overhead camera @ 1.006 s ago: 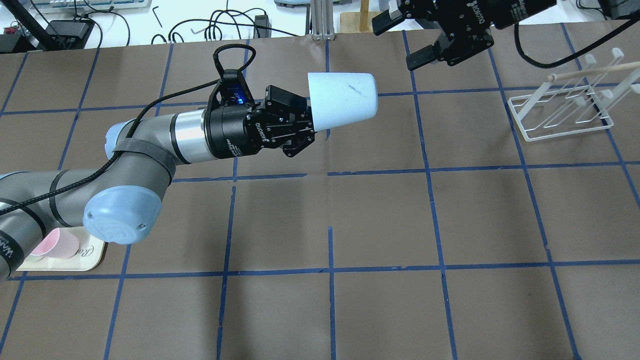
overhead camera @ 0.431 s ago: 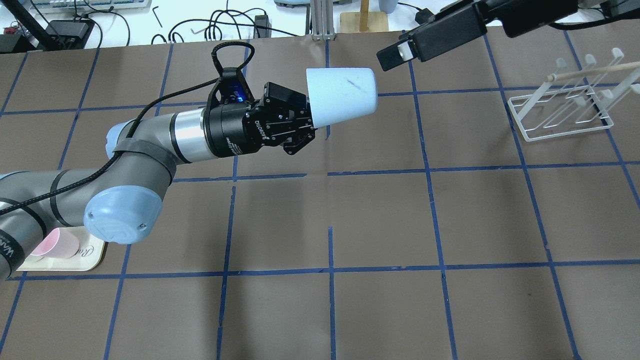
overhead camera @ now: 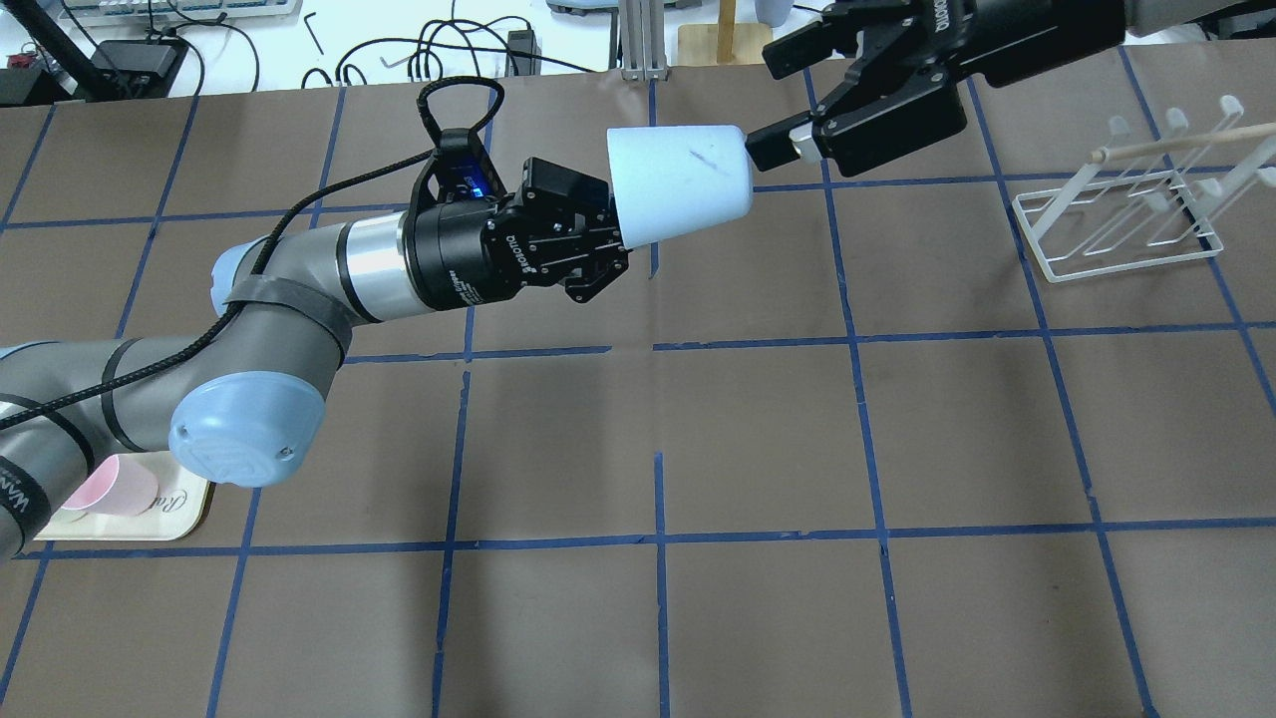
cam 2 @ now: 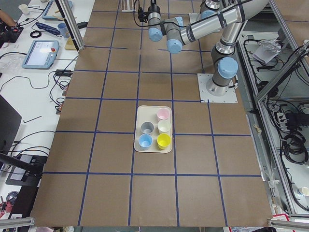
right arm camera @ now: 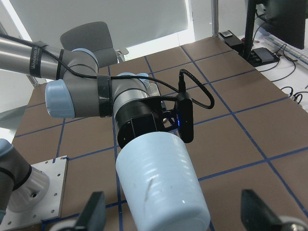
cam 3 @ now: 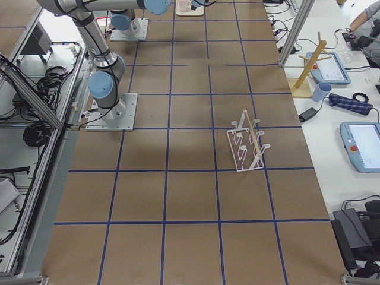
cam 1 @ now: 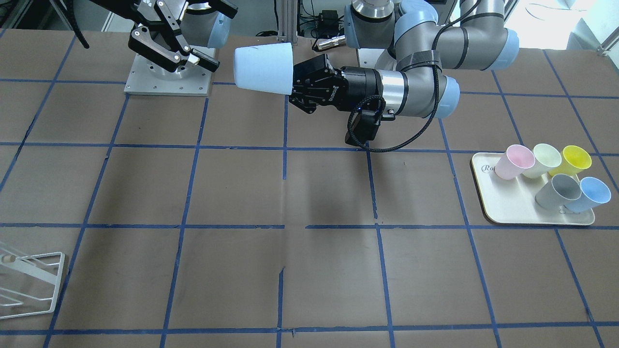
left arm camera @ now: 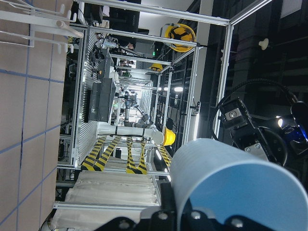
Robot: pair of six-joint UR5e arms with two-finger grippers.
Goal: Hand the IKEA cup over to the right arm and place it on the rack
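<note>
Silver left arm (overhead camera: 379,264) has pale blue joint caps (overhead camera: 244,434), black gripper (overhead camera: 604,227), looped ribbed cable (overhead camera: 464,86).

Two arms are facing each other, one gripping, one gaping.
The left arm (overhead camera: 299,264) is stretching out over the table with its wrist level, and the left gripper (overhead camera: 610,227) is clamping the wide end of the IKEA cup (overhead camera: 678,184). The right arm (overhead camera: 1047,20) is reaching in from the far side, and the right gripper (overhead camera: 773,102) is pointing at the left one, jaws spread wide, fingertips just beside the cup's narrow end.
</note>
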